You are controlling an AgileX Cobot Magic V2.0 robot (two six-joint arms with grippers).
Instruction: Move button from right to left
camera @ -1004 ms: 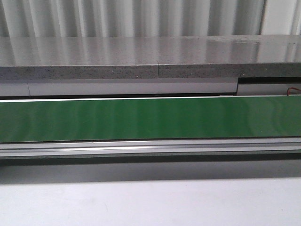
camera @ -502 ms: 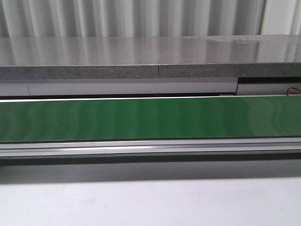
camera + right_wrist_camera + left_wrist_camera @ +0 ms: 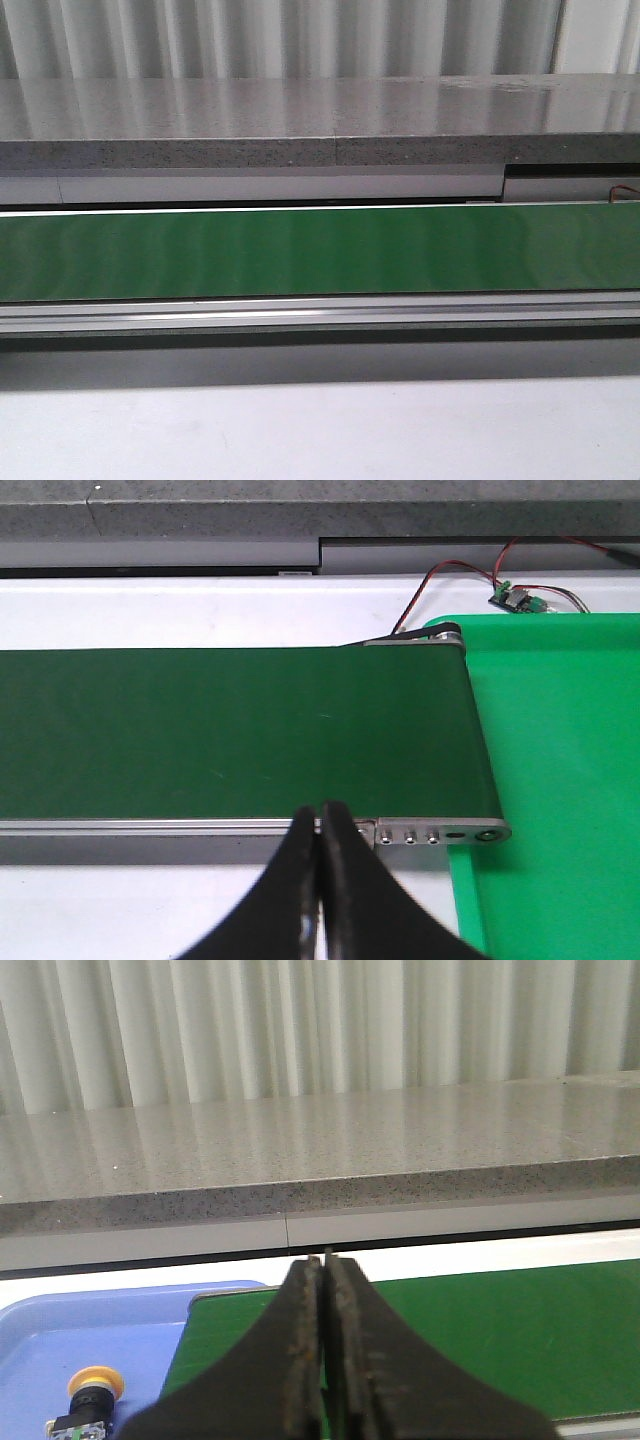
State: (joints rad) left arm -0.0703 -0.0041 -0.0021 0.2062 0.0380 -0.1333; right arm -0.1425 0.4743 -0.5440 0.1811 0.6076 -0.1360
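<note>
The button [image 3: 92, 1397], orange-yellow cap on a black block, lies in a blue tray [image 3: 60, 1345] beyond the left end of the green belt [image 3: 480, 1345], seen in the left wrist view. My left gripper [image 3: 322, 1257] is shut and empty over the belt's left end, to the right of the button. My right gripper [image 3: 320, 808] is shut and empty at the near rail of the belt [image 3: 230, 730], close to its right end. The front view shows only the bare belt [image 3: 320, 250]; neither gripper nor the button appears there.
A green tray [image 3: 560, 780] sits past the belt's right end. Red and black wires and a small circuit board [image 3: 515, 597] lie behind it. A grey stone counter [image 3: 300, 125] runs along behind the belt. White table [image 3: 320, 430] lies in front.
</note>
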